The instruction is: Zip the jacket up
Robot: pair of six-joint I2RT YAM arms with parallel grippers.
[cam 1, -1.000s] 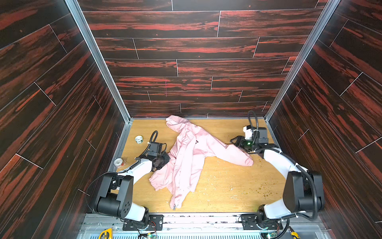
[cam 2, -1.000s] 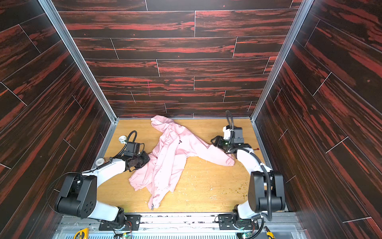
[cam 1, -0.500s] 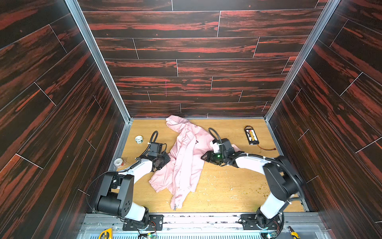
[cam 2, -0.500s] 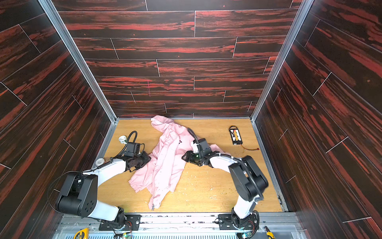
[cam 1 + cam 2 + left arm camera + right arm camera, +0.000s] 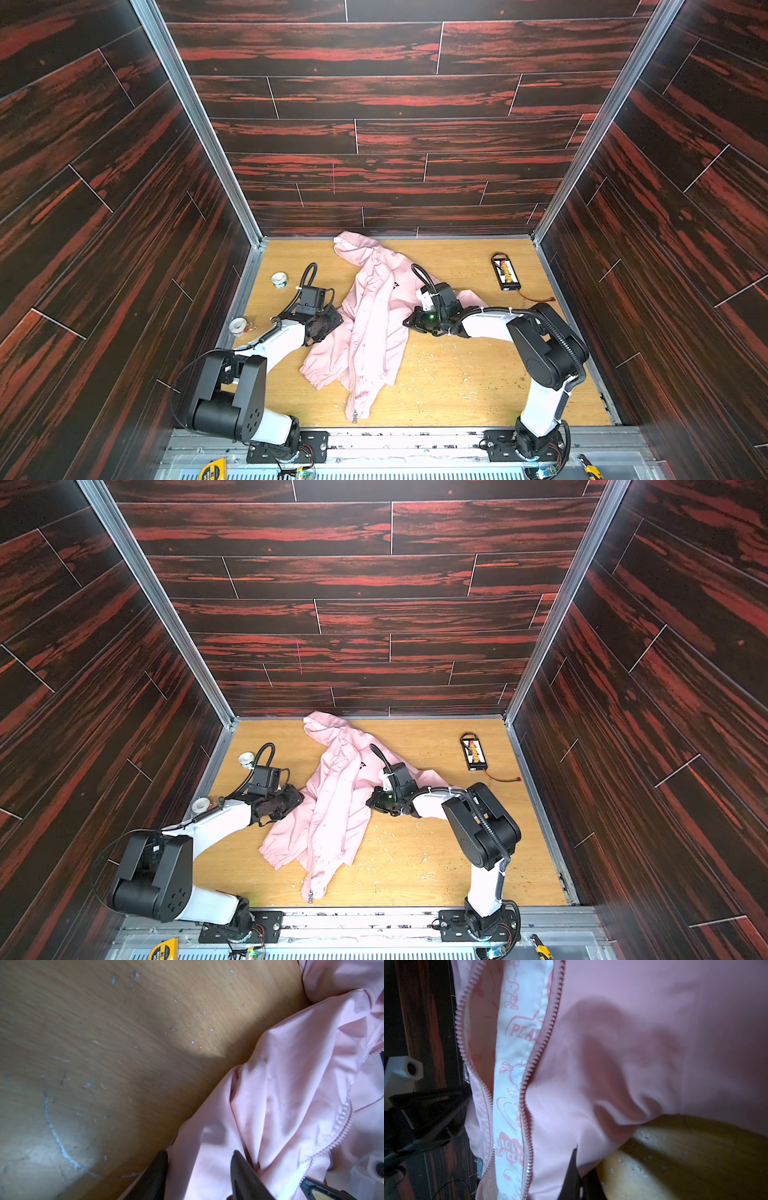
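We find the jacket (image 5: pixel 374 332) crumpled on the tabletop (image 5: pixel 457 386), its zipper (image 5: pixel 527 1076) unjoined, lining showing between the teeth. The right end effector (image 5: pixel 581 1167) is closed on the jacket's edge, we judge to pull it flat; the left end effector (image 5: pixel 199 1176), at the opposite edge, stands part open astride a fold. Tape rolls (image 5: pixel 279 279) beside the left one and a black device (image 5: pixel 505 272) well beyond the right obstruct nothing; the bunched folds do.

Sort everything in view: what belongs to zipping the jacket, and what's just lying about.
For the job:
- jacket
- zipper
- left gripper
- right gripper

Lying about:
- far tape roll
- near tape roll
- black gadget with a wire
- yellow tape measure on the front rail
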